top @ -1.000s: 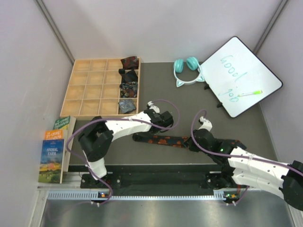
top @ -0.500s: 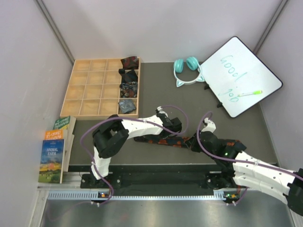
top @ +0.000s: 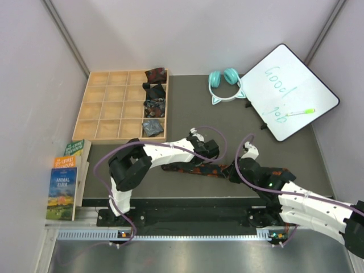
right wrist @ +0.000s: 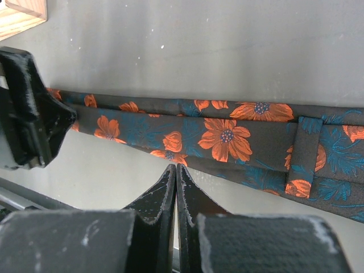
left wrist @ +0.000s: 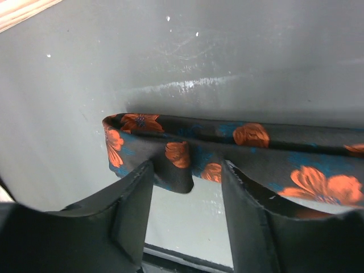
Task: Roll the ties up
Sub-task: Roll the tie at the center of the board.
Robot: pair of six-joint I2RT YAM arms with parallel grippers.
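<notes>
A black tie with orange-red flowers (top: 190,169) lies flat and lengthwise across the dark mat. My left gripper (top: 207,153) is open; in the left wrist view (left wrist: 186,170) its fingers (left wrist: 135,196) straddle a small fold of the tie (left wrist: 256,136) near one end. My right gripper (top: 236,170) is shut and empty, its tips (right wrist: 176,168) at the near edge of the tie (right wrist: 227,136). The left gripper (right wrist: 28,114) shows at the left of the right wrist view. Rolled ties sit in the tray's right column: dark red (top: 156,74), black (top: 154,90), patterned (top: 154,105), grey-blue (top: 152,126).
A wooden compartment tray (top: 108,108) stands at the back left. Teal cat-ear headphones (top: 223,82) lie at the back. A whiteboard (top: 287,85) with a green marker (top: 300,112) is at the back right. Books (top: 65,179) lie left of the mat.
My left gripper has moved right and nearer, down onto the tie. My right gripper has stayed at the tie's near edge. The tie stays flat.
</notes>
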